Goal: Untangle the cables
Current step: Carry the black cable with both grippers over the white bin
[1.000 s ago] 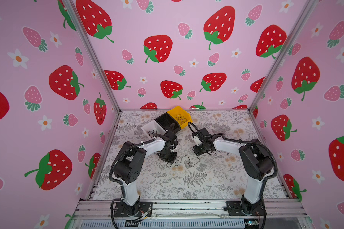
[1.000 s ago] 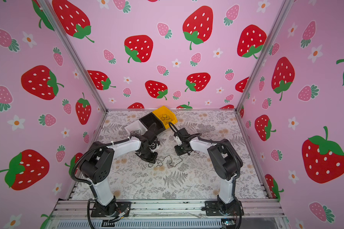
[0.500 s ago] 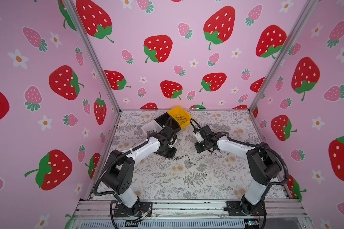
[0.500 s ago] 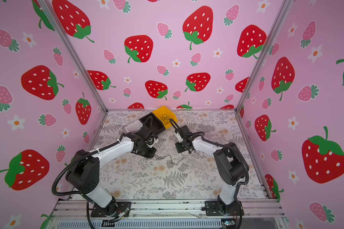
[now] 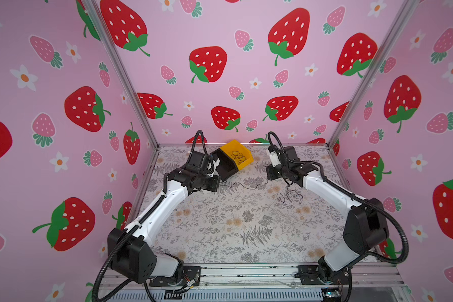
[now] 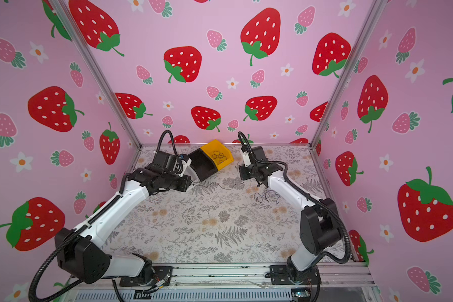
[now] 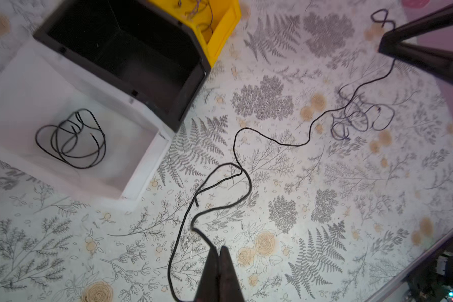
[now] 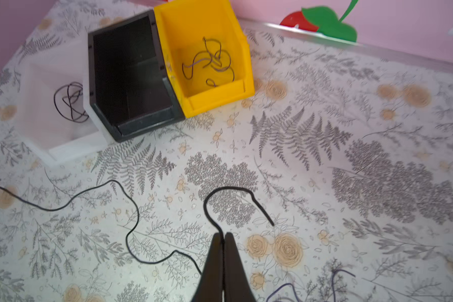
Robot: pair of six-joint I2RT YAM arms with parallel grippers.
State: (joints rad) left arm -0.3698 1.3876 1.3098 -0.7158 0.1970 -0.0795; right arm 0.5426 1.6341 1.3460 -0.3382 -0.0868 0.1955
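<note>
While the white bin (image 7: pixel 144 159) holds a coiled cable (image 7: pixel 71 136) and the yellow bin (image 8: pixel 217 96) thin strands (image 8: pixel 212 60), the black bin (image 8: pixel 141 125) seems bare; left gripper (image 7: pixel 218 251) and right gripper (image 8: pixel 223 236) pinch the table's (image 5: pixel 220 235) loose cable (image 7: pixel 285 143).

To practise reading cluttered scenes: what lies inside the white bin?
One coiled black cable lies in the white bin. The black bin covers the adjoining side in the right wrist view; the left arm blocks its inside in both top views.
</note>
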